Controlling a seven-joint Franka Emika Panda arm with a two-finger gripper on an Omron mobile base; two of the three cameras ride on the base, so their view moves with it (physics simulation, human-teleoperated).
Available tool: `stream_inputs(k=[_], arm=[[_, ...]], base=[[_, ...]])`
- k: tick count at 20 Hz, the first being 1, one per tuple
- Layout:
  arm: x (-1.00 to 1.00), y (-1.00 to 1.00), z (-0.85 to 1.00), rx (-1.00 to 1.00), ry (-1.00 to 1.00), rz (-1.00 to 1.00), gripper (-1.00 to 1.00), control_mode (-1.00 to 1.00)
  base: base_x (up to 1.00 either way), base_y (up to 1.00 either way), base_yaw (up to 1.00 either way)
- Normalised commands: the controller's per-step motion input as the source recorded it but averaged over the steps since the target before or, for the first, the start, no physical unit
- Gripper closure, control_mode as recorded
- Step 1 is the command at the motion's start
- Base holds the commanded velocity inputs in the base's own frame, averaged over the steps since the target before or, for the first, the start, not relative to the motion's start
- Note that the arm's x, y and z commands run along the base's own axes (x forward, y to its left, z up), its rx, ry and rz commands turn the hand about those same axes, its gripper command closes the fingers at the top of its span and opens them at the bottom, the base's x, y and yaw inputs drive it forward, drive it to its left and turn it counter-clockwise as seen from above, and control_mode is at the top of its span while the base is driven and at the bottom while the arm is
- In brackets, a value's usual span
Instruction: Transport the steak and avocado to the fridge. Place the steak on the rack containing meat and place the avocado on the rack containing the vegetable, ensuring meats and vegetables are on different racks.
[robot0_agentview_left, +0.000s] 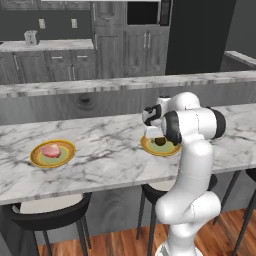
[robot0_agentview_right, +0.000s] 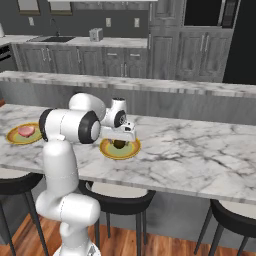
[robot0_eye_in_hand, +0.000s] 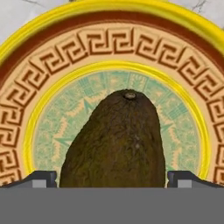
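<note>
The avocado (robot0_eye_in_hand: 116, 144), dark olive-brown, lies on a yellow-rimmed patterned plate (robot0_eye_in_hand: 43, 57) on the marble counter. My gripper (robot0_eye_in_hand: 112, 179) is lowered over it and open, one fingertip on each side of the fruit, with no contact that I can see. From the base, the avocado (robot0_agentview_left: 160, 141) (robot0_agentview_right: 119, 144) shows just under the gripper (robot0_agentview_left: 159, 136) (robot0_agentview_right: 120, 139). The pink steak (robot0_agentview_left: 50, 150) (robot0_agentview_right: 26, 131) rests on a second plate (robot0_agentview_left: 37, 159) (robot0_agentview_right: 12, 137) far to the left on the same counter. The fridge and its racks are out of view.
A raised marble ledge (robot0_agentview_left: 125, 82) runs behind the counter (robot0_agentview_left: 110, 150). Black stools (robot0_agentview_left: 50, 212) (robot0_agentview_right: 120, 195) stand under the counter's near edge. Dark cupboards and a tall dark unit (robot0_agentview_left: 200, 35) line the back wall.
</note>
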Motion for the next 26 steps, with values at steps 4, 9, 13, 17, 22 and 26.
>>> stream_inputs(k=[4,9,13,17,22,26], arm=[[0.01,0.0,-0.28,0.0,0.01,0.0,1.0,-1.0],[-0.03,0.0,-0.13,0.0,0.01,0.0,1.0,-1.0],[-0.35,0.0,0.07,0.01,0.03,-0.01,1.0,-1.0],[-0.81,0.0,0.7,0.05,-0.01,0.0,1.0,-1.0],[-1.0,0.0,0.76,0.05,-0.06,0.0,1.0,-1.0],[-0.82,0.0,0.85,0.04,0.01,0.0,1.0,-1.0]], base=[[0.0,0.0,0.0],[0.0,0.0,0.0],[0.0,0.0,0.0],[0.0,0.0,0.0],[0.0,0.0,0.0],[0.0,0.0,0.0]])
